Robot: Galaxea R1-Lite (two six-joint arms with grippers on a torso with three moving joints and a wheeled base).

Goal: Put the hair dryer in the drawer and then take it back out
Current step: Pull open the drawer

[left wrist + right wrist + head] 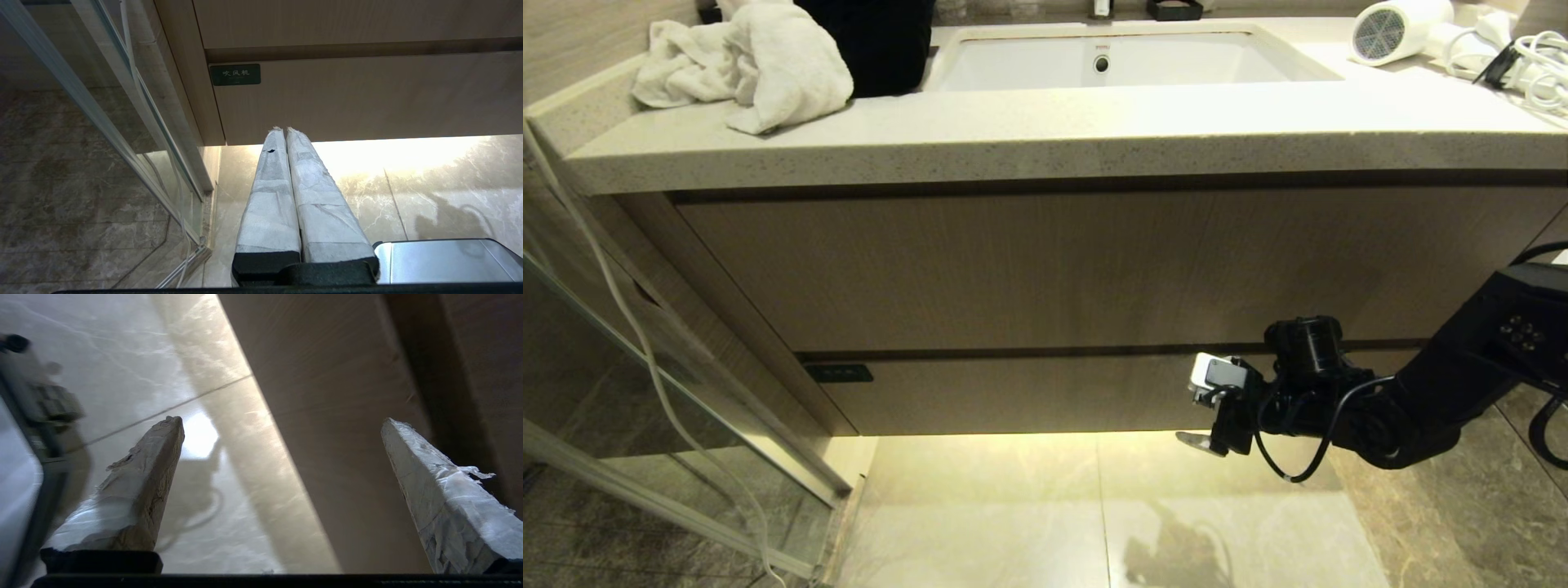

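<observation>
Drawer (1045, 396) shut, low under the sink (1123, 61), small black label (839, 373) at its left end. Hair dryer (1401, 30) on the table (1013, 135) right of the sink — cord coiled beside it. Right gripper (1205, 412) at the drawer front, fingers (151, 465) wide, empty. Left gripper (284, 130) well back from the label — fingers pressed together.
</observation>
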